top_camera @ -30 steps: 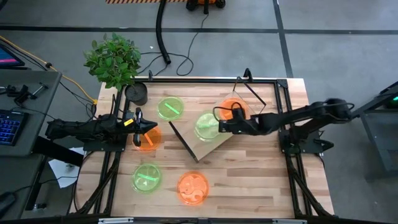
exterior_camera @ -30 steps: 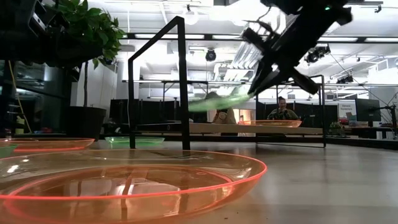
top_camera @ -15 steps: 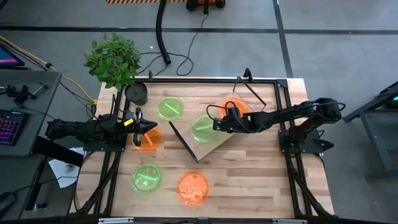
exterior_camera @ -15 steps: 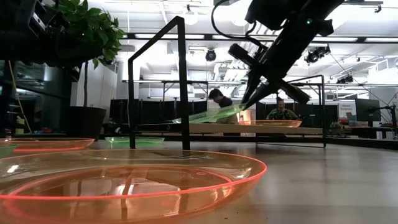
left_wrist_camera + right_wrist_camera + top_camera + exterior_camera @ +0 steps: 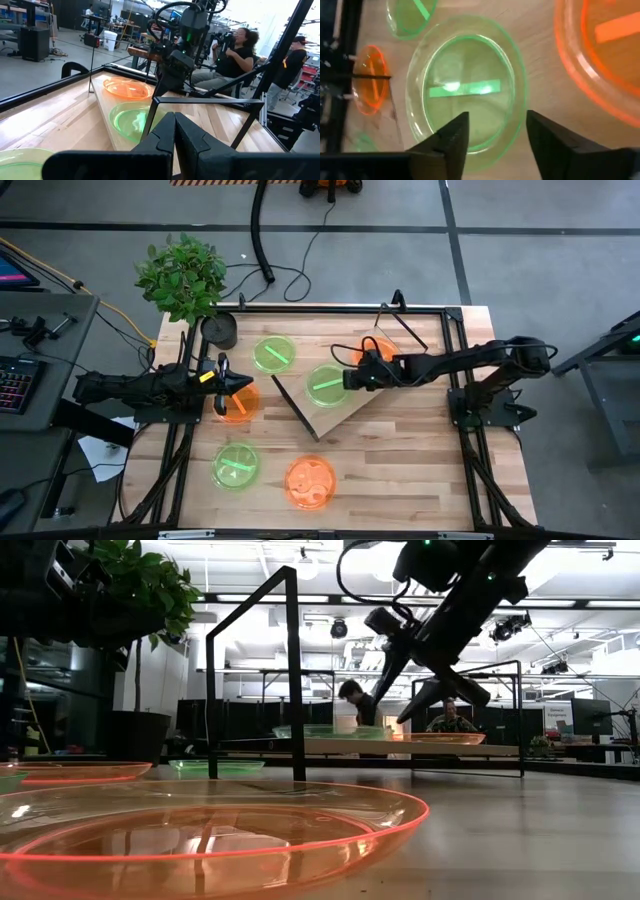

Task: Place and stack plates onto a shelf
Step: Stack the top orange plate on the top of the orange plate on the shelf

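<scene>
Green plate (image 5: 325, 384) lowered flat onto shelf (image 5: 345, 415), right jaws (image 5: 352, 377) parted above its rim

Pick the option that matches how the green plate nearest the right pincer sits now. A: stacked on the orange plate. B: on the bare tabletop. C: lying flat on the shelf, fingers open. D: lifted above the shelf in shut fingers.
C: the green plate lies flat on the shelf beside the orange plate, and the right pincer is open, fingers either side of its rim.
</scene>
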